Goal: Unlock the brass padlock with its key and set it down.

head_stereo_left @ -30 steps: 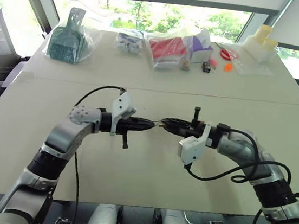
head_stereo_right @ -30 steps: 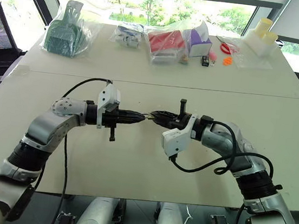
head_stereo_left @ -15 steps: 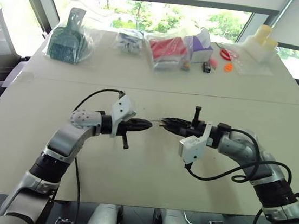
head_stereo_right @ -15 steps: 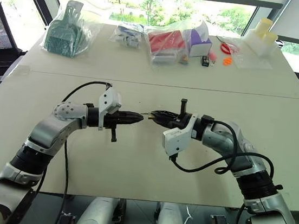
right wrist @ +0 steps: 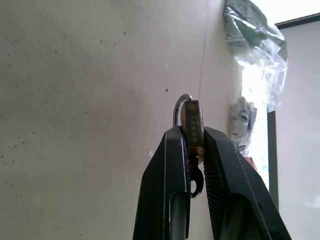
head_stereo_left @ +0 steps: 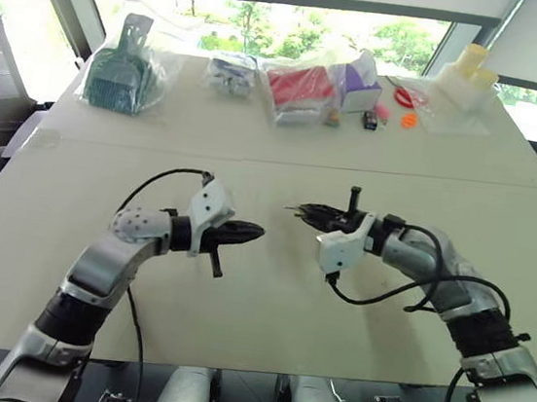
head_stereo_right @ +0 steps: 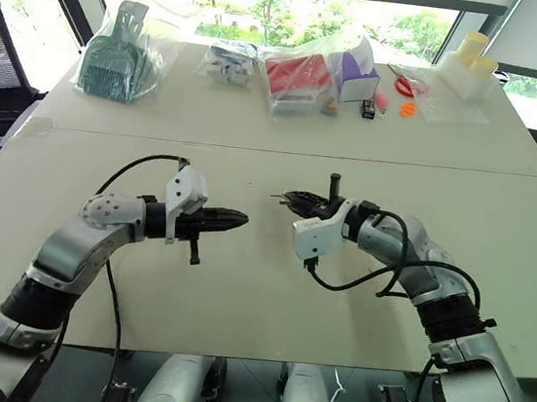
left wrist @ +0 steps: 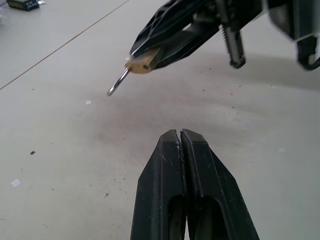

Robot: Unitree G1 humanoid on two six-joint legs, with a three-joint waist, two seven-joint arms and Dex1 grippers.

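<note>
While the right tool point(head_stereo_right: 288, 200) is pinching the brass padlock point(right wrist: 192, 127) just above the surface point(head_stereo_left: 266, 299), silvery shackle pointing outward, the left tool point(head_stereo_right: 237, 220) is hanging near the padlock, clenched tight on nothing.

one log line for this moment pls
left gripper: shut, empty | right gripper: shut on brass padlock, shackle out | padlock above table, not set down
</note>
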